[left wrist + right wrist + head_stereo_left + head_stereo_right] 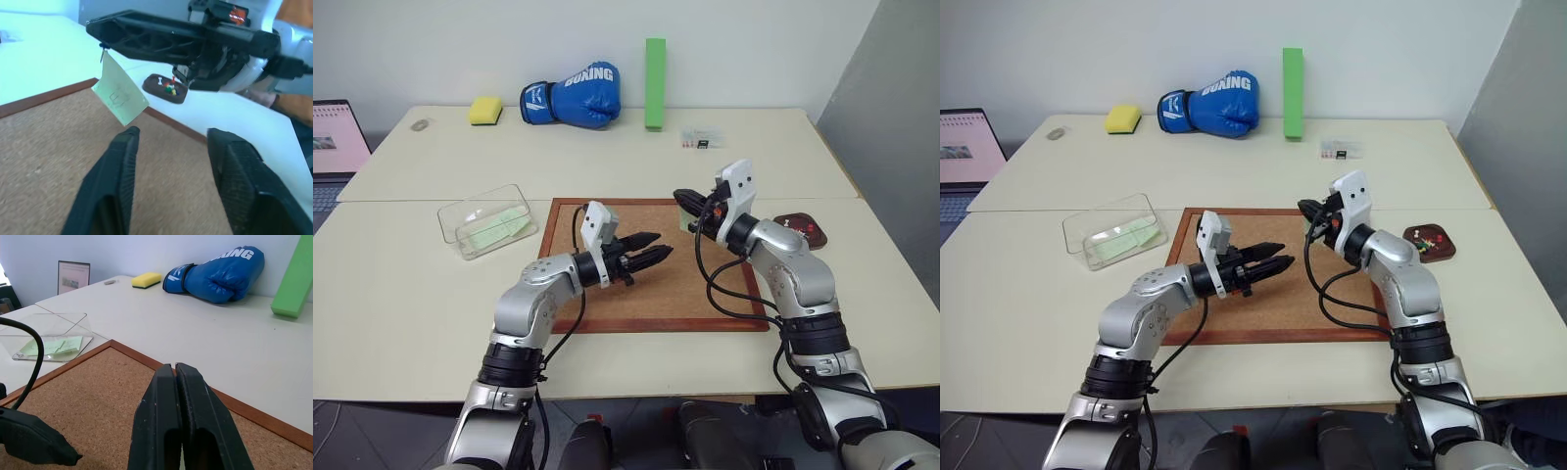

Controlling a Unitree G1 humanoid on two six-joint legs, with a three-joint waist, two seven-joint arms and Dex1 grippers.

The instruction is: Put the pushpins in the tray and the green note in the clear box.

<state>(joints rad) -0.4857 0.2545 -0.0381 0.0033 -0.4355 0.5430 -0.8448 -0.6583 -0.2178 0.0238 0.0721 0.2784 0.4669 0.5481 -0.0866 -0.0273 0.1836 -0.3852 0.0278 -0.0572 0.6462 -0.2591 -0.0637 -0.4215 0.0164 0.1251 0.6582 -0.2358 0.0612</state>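
Our right claw (683, 200) is pressed shut. From its tip hangs what looks like a thin pushpin (101, 53), and the green note (120, 93) dangles from that pin by its top corner, free in the air above the cork board (607, 294). So we read the right claw as clamped on the pin rather than on the paper.

Our left claw (658, 247) has its fingers (120, 161) apart and points at the note from just beside and below, not touching it.

The step in hand, as we judge it, is to part note from pin. We should bring the left claw up so the loose lower half of the slip sits between the fingers. Then we close flat on the paper, well clear of the pin, and draw the note away along the pin's line so it doesn't tear. The right claw should keep steady meanwhile.

Further out, the tray (800, 230) lies on the counter (411, 313) just right of the board, with small coloured pins in it. The clear box (450, 220) sits left of the board with pale green paper inside.
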